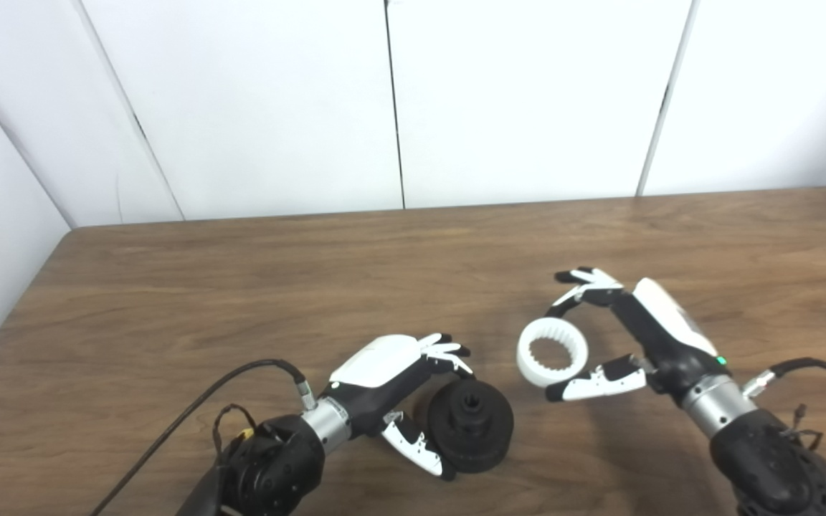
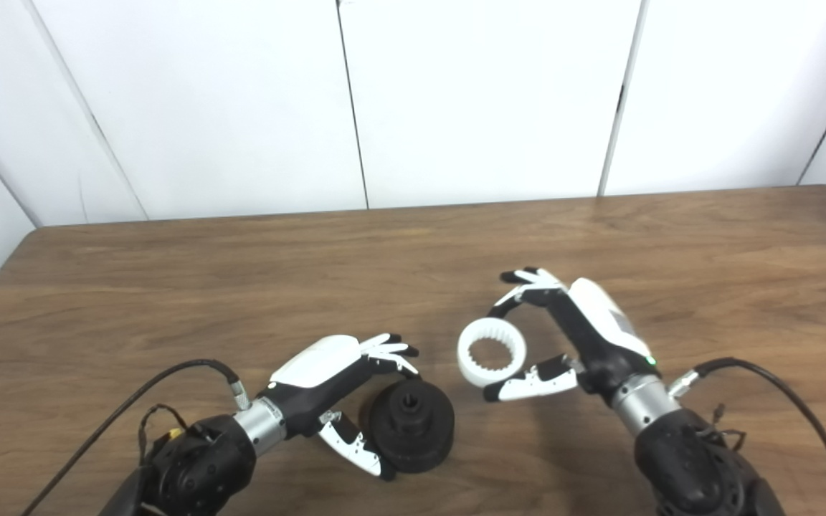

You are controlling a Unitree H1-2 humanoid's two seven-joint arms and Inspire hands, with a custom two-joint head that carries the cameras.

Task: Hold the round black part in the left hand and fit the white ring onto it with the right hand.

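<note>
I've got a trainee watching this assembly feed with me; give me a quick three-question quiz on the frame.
1. True or false: the white ring is already seated on the round black part.
2. Which hand has its fingers around the round black part? A) the left hand B) the right hand
3. Fill in: the inner wall of the white ring is lined with ____.

Key
1. False: the ring is held apart above the table in the right hand, to the right of the part and a little farther back.
2. A.
3. Teeth.
</note>
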